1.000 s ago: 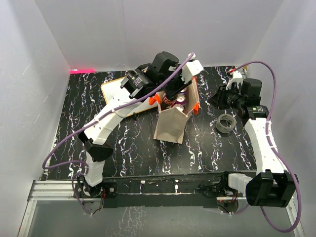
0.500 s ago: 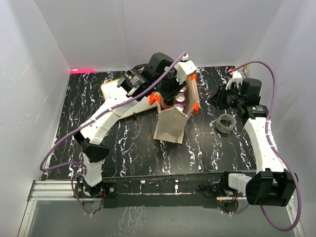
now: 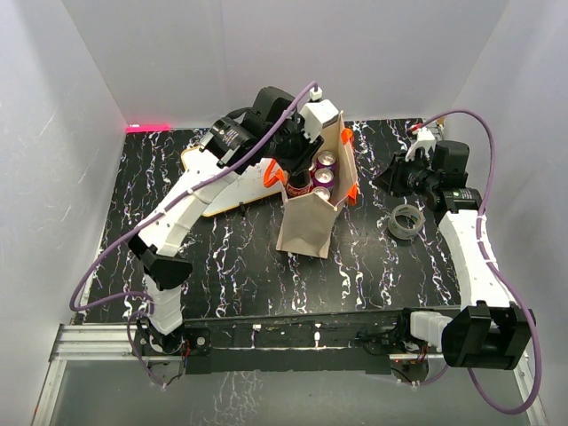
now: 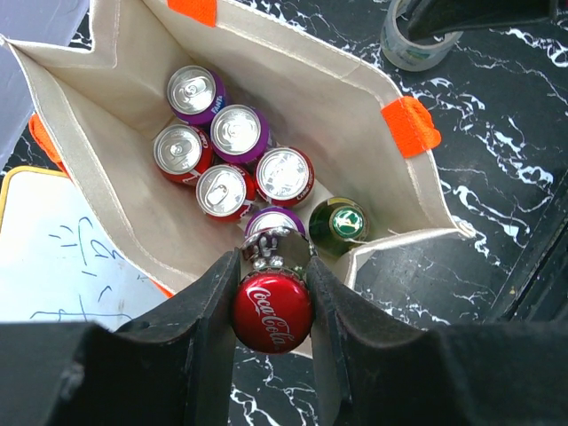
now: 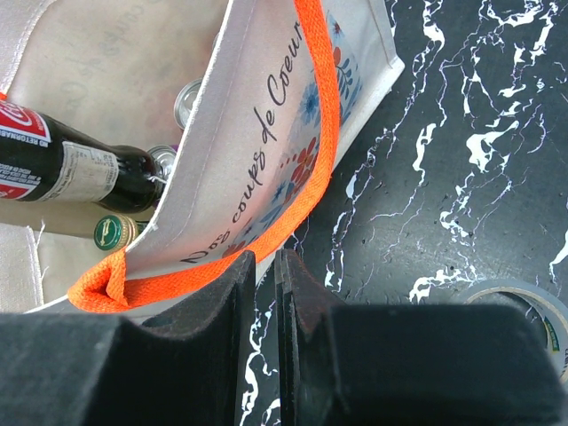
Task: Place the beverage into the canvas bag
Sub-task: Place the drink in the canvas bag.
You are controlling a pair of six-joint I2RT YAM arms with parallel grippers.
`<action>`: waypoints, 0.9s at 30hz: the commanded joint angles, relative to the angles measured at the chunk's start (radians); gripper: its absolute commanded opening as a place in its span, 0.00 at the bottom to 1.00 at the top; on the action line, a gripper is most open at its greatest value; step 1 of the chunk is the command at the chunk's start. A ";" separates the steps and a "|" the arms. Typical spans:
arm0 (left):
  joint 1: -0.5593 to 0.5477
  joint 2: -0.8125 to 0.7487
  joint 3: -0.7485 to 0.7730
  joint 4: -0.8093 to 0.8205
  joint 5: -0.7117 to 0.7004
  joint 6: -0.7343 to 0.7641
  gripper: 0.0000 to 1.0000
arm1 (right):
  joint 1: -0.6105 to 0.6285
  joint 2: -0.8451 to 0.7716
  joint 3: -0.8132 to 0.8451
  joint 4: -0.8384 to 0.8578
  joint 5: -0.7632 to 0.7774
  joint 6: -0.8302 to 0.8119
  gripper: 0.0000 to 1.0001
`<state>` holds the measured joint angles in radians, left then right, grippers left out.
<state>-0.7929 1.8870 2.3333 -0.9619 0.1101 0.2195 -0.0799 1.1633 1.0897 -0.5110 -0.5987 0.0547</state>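
Note:
The canvas bag stands open mid-table, beige with orange handles. Inside it are several cans and a green-capped bottle. The beverage, a dark cola bottle with a red cap, hangs tilted over the bag's mouth; its labelled body shows inside the opening. My left gripper is shut on the bottle's neck just under the cap. Just right of the bag, my right gripper has its jaws almost together, with the orange handle running past the tips.
A tape roll lies on the black marbled table right of the bag, under the right arm. A white board with an orange-brown frame lies left of the bag, beneath the left arm. White walls enclose the table.
The left arm has swung leftward with the bottle in its grip, so its wrist now sits over the bag's left rim. The right arm and the bag have not moved.

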 commanded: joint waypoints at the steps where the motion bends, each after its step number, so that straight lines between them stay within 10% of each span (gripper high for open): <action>1: 0.006 -0.070 0.108 0.041 0.015 0.045 0.00 | -0.005 0.008 0.002 0.066 -0.009 0.010 0.18; 27: 0.147 -0.110 0.021 -0.048 0.304 -0.101 0.00 | -0.005 0.023 0.010 0.064 -0.018 0.019 0.18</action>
<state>-0.6731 1.8759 2.3451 -1.0515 0.3275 0.1669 -0.0799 1.1923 1.0897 -0.4961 -0.6025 0.0624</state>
